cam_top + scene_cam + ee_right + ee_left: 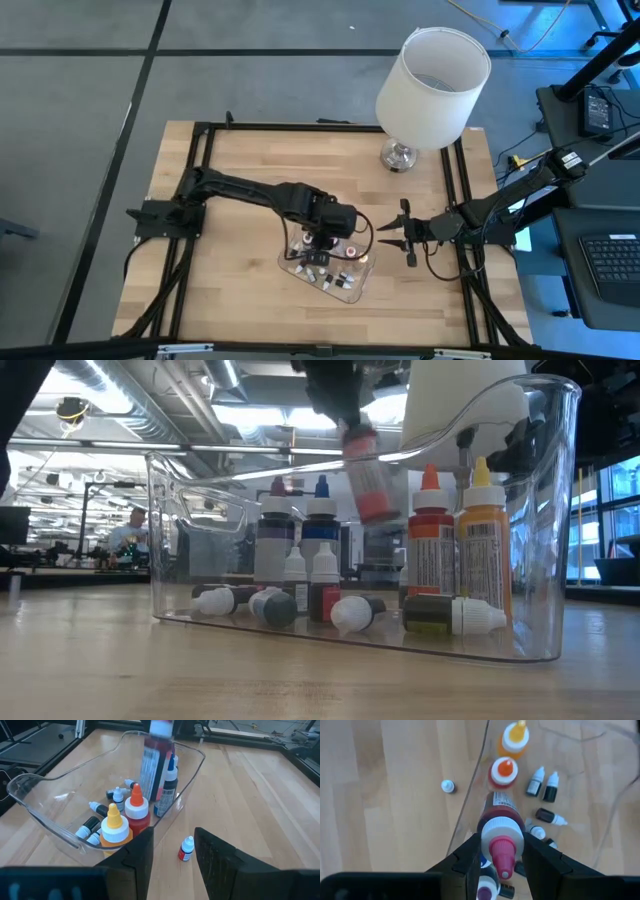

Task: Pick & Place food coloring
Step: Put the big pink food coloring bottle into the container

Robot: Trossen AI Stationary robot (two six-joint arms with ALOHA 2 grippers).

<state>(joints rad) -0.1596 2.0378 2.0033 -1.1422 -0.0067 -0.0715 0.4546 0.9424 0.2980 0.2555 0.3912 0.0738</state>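
Gripping a red food coloring bottle [500,817] by its white cap, the left gripper [502,862] holds it above the clear plastic tray [35,807] of bottles. Beyond, the right gripper [400,232] waits with fingers apart beside the tray.

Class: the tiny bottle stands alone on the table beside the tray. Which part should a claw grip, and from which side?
Grip the tiny bottle across its body under the white cap, coming straight down. It stands upright on bare wood, apart from the tray, so both flanks are free. The open right claw is nearest; the left claw holds a red bottle over the tray.
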